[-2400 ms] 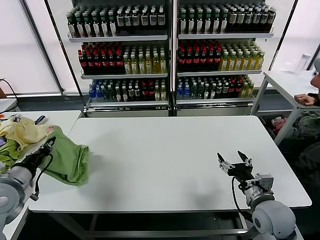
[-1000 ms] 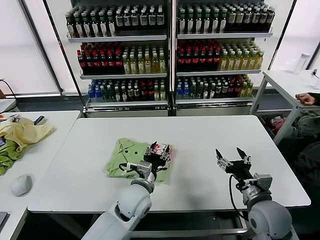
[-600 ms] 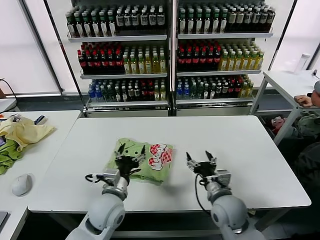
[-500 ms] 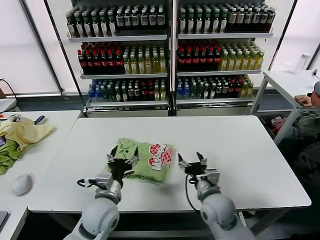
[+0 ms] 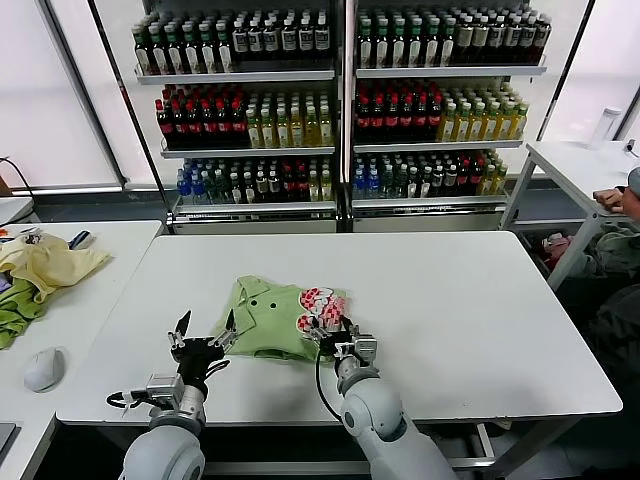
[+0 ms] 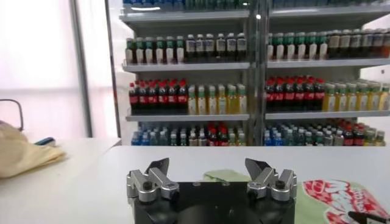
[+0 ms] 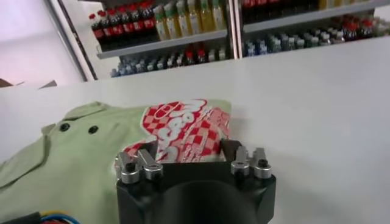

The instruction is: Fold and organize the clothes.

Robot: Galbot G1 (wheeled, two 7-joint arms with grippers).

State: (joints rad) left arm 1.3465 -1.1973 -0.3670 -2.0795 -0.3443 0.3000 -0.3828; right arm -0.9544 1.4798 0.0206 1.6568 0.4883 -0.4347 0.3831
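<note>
Your right gripper [image 5: 333, 336] is at the shirt's [image 5: 262, 322] near edge, right by the red-and-white print [image 5: 318, 307], and that is where trouble could start: if the jaws close there, you may pinch the bunched print area rather than a clean hem, and any pull would drag the whole shirt across the table [image 5: 470, 320] instead of folding it. In the right wrist view the jaws stand partly open with cloth just ahead of them; you hold nothing yet. Your left gripper [image 5: 201, 335] hangs over bare table, just beside the shirt's left edge, jaws spread wide and empty, so it pins nothing down. The shirt lies rumpled, collar to the left, mid-table. Farther left, on the side table [image 5: 100, 240], sits a yellow garment [image 5: 45, 262].
</note>
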